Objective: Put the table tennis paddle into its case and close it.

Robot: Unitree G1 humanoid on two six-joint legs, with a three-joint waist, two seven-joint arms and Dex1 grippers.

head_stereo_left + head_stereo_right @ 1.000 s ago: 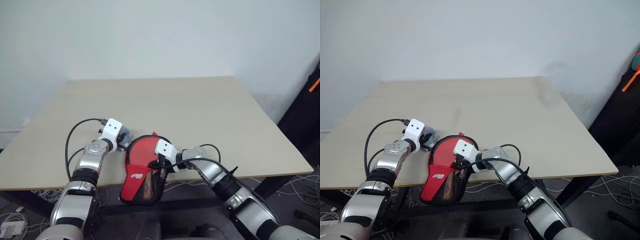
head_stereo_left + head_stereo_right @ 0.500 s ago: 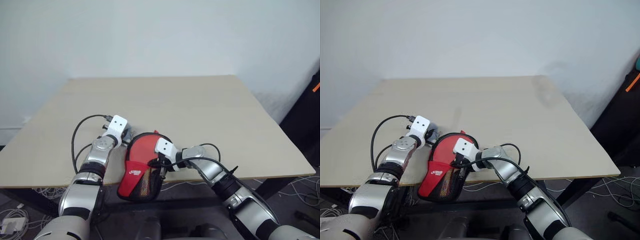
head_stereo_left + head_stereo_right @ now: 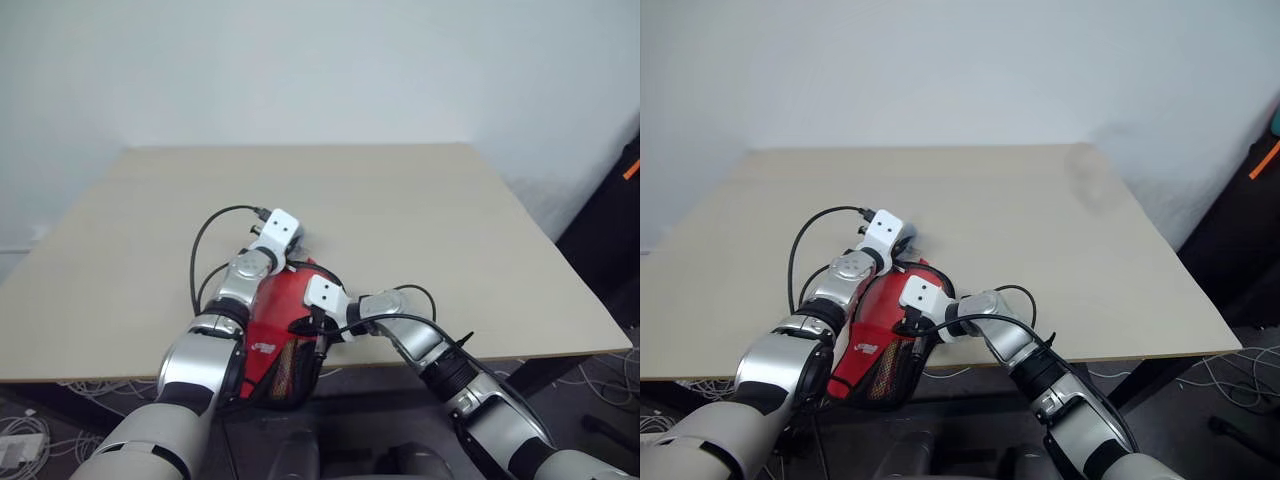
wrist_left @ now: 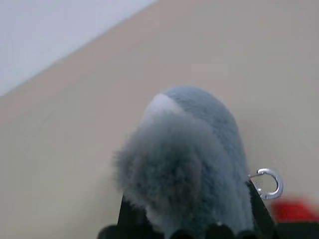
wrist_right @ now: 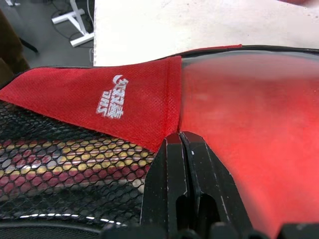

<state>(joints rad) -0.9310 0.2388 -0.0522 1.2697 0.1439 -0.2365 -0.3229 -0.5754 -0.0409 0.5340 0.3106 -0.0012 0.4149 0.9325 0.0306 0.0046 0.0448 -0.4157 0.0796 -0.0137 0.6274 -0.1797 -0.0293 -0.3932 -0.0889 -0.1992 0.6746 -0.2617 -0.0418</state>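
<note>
- Red-and-black fabric is most of what I've got on screen: the case, a paddle-shaped soft zip pouch with a clear red panel, black mesh pocket and white logo, hangs partly over the near edge of the pale wooden table.
- Through the clear panel I'm seeing flat red, which looks like the table tennis paddle's round rubber face inside the pouch. Can't make out the handle, so I can't tell how far in it sits.
- Mesh pocket shows yellowish and red patches behind the netting; no idea what they are.
- My right gripper is clenched, black fingers pressed together on the case's front right where the logo flap meets the clear panel.
- My left gripper is at the far end of the case, fingers squeezed onto the fluffy grey-blue pom-pom pull. A small silver clip ring sits beside the fluff.
</note>
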